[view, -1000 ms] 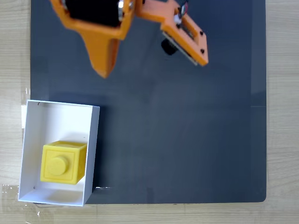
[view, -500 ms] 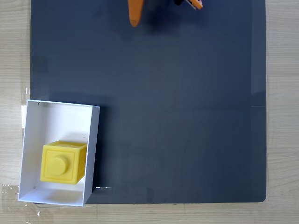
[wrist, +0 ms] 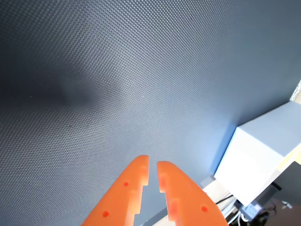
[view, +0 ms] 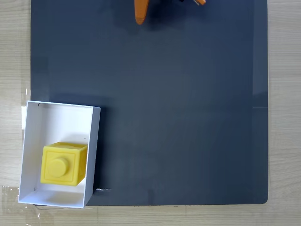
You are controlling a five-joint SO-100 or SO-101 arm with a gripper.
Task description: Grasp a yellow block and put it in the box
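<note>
The yellow block (view: 63,163) lies inside the white box (view: 60,105), in its near half, stud face up, in the fixed view. An outer wall of the box (wrist: 256,162) shows at the right of the wrist view. My orange gripper (wrist: 153,163) hangs over the bare dark mat with its two fingers almost touching and nothing between them. In the fixed view one orange fingertip (view: 140,12) pokes in at the top edge, far from the box.
A dark grey mat (view: 178,117) covers most of the light wooden table (view: 284,113). The box sits at the mat's lower left corner, overlapping the wood. Cables (wrist: 254,209) lie beyond the mat's edge in the wrist view.
The arm has pulled back toward the top edge of the fixed view, leaving just a fingertip in sight. The block and box have not moved.
</note>
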